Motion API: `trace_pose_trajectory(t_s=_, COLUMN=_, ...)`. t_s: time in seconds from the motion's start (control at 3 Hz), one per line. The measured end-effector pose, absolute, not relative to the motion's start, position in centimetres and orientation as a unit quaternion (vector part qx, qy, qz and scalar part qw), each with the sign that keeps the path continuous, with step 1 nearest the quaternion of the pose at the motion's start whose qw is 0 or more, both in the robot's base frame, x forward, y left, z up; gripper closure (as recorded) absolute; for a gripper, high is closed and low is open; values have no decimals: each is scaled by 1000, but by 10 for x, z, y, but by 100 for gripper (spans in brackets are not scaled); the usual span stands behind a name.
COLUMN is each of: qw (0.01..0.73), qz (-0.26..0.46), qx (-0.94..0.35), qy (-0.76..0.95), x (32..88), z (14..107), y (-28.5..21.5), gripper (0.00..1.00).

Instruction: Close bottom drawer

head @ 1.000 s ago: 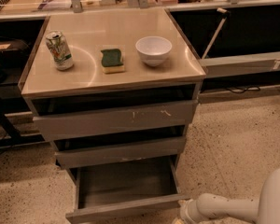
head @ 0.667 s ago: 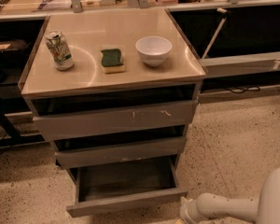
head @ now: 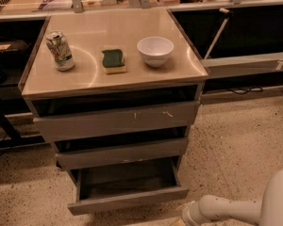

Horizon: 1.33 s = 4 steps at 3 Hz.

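Note:
The bottom drawer (head: 127,199) is the lowest tier of the grey three-drawer cabinet. It is a shallow grey tray with a plain front, pulled out toward me, and its inside looks empty. My gripper (head: 183,219) is at the lower edge of the view, at the end of the white arm (head: 226,208) coming in from the bottom right. It is just in front of the drawer's right front corner and mostly cut off by the frame edge.
The middle drawer (head: 122,153) and the scuffed top drawer (head: 115,120) stand slightly out. A soda can (head: 60,50), a green sponge (head: 113,60) and a white bowl (head: 155,50) sit on the cabinet top. Speckled floor surrounds the cabinet; dark shelving stands behind.
The bottom drawer's front has slid back a little toward the cabinet, about evenly on both sides. The arm's end has barely shifted.

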<state>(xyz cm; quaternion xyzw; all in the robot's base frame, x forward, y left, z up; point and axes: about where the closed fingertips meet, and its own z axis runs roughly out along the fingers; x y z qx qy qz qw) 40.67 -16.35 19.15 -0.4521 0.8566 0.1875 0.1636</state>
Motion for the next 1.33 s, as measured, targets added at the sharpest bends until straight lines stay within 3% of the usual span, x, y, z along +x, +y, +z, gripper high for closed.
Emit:
trace_pose_trajectory(t_s=0.67, qw=164, qz=188, qx=-452, qy=857, x=407, z=192, y=-163, gripper=89)
trace_pose_trajectory(t_s=1.0, qw=173, qz=185, qx=-472, qy=845, x=420, z=190, y=-152, gripper=100)
trace_pose_trajectory(t_s=1.33, qw=175, qz=181, qx=-493, qy=833, x=436, z=185, y=-137, gripper=100)
